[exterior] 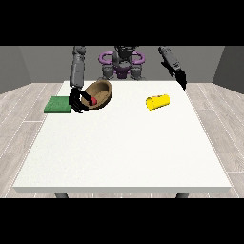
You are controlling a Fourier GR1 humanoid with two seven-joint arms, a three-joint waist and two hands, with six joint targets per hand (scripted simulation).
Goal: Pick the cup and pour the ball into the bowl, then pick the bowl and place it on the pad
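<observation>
Near the bench's [119, 152] far left corner, the hand at the view's left [76, 101] grips the tilted brown bowl [99, 94] holding the red ball [94, 101], likely bound for the green pad [58, 105] beside it. The yellow cup [157, 102] lies emptied far right; the hand at the view's right [181, 80] hangs relaxed.

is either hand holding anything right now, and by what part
The hand at the view's left holds the tilted brown bowl by its near rim, red ball inside. The hand at the view's right holds nothing.
</observation>
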